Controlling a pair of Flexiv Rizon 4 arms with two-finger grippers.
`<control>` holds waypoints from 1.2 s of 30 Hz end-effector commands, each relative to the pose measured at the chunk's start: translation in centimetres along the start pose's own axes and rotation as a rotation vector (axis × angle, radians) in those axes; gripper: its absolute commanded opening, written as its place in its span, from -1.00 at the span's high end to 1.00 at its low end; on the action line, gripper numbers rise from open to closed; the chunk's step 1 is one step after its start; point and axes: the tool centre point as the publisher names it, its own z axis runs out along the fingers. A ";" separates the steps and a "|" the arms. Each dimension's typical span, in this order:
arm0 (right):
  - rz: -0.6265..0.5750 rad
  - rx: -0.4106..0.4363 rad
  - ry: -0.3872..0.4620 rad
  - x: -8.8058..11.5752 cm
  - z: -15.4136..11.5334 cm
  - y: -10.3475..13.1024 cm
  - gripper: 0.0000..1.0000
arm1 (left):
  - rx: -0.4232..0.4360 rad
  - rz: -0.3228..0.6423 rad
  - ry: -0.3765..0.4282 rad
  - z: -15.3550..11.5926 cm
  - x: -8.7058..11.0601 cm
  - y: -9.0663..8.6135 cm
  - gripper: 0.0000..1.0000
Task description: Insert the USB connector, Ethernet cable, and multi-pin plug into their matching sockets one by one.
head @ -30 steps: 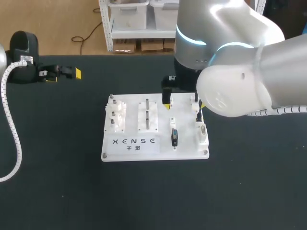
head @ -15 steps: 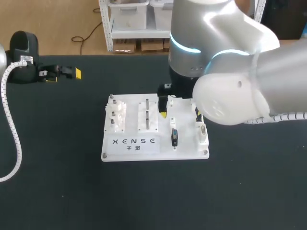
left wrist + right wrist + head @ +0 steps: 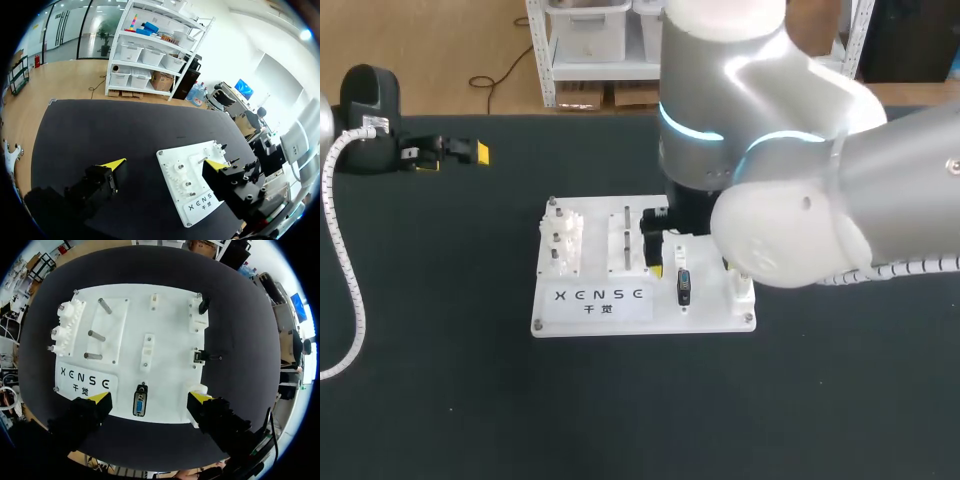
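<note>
- Right gripper (image 3: 150, 399) status?
- Fingers spread wide, nothing held; it hangs above the white board (image 3: 165, 300).
- Multi-pin plug (image 3: 140, 405) location?
- On the board, under the gap between the fingers, touching neither.
- Surface?
- Black table (image 3: 440, 400) under the board. Left gripper (image 3: 165, 164) rests well apart near the table's edge, also spread wide, empty.

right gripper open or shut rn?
Open. In the right wrist view the right gripper has its yellow tips wide apart, nothing held between them; only the white board lies ahead.
</note>
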 end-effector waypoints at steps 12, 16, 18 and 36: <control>0.003 0.009 0.054 0.5 1.8 0.5 -1.00 | 0.000 0.000 0.000 0.0 0.0 0.0 -1.00; -0.001 0.025 0.056 0.3 2.1 0.3 -1.00 | 0.000 0.000 0.000 0.0 0.0 0.0 -1.00; -0.001 0.027 0.059 0.3 2.2 0.2 -1.00 | 0.000 0.000 0.000 0.0 0.0 0.0 -1.00; 0.005 0.045 0.041 0.9 2.2 0.7 0.11 | 0.000 0.000 0.000 0.0 0.0 0.0 -1.00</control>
